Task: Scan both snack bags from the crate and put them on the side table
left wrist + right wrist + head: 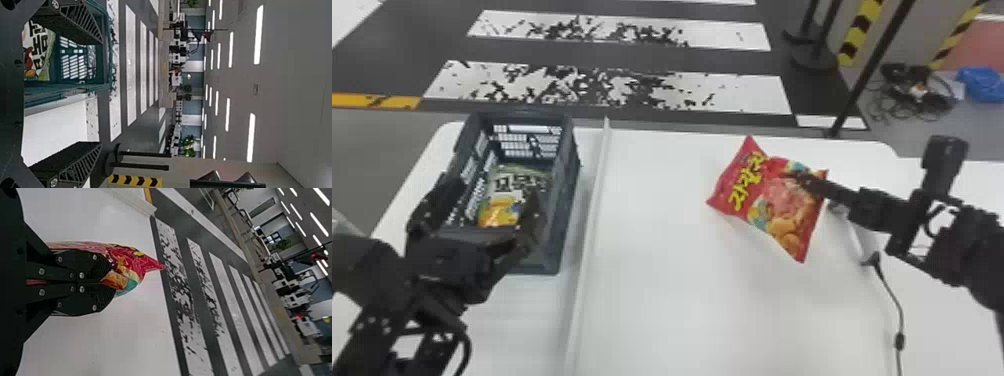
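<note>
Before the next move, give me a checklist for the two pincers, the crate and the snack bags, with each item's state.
Right pincer shut on the red bag: ok.
Left pincer open: ok.
Left pincer clear of the crate wall: cannot tell.
Both bags out of the crate: not ok, the green bag lies inside.
Red bag scanned: cannot tell.
</note>
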